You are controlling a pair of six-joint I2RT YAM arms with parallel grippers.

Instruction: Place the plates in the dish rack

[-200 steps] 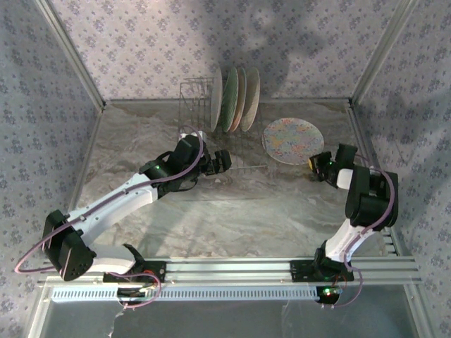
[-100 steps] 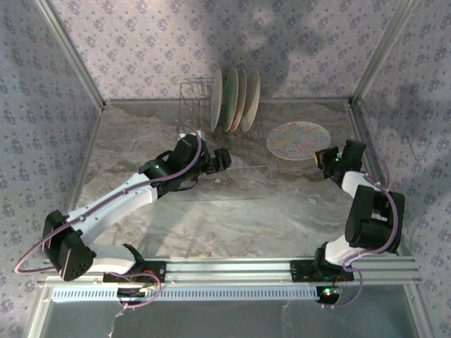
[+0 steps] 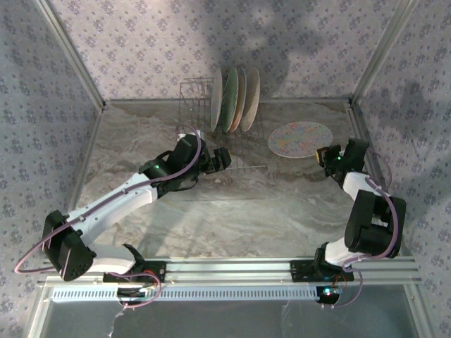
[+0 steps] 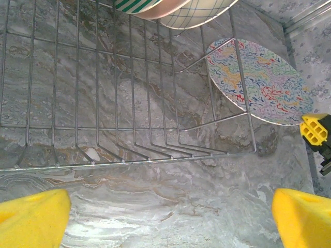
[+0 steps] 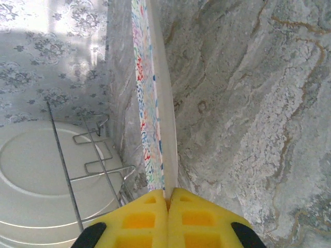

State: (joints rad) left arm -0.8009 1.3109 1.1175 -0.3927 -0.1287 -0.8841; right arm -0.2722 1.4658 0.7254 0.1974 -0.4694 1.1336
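Plates (image 3: pixel 231 98) stand on edge at the far end of the dish rack (image 3: pixel 204 134). I count four, ranked side by side with their faces turned left and right. Whether another hides among them I cannot make out.

What matters now is the mosaic plate (image 3: pixel 299 138). It is tilted, its near rim raised, over the right side of the table (image 3: pixel 141 155), just beside the rack's right end. The right gripper (image 3: pixel 325 156) has that plate's near rim clenched. Seen from its own wrist, the yellow fingers (image 5: pixel 201 217) meet tight on the thin edge, and the disc runs straight away from them. Whether the far rim rests on the marble or hangs just clear of it, I cannot tell.

The left gripper (image 3: pixel 224 160) hangs over the rack's near edge with its jaws spread wide and nothing between them.

As I read it, the coming move turns on one thing. The rack lies to the left of the held plate, and the plate's face looks up while the racked ones face sideways. So the plate would have to be rolled up onto its edge and carried leftward to a free slot. The right arm is much the nearer and has the grip. The wires at the rack's right end stand in the way and could catch the rim.
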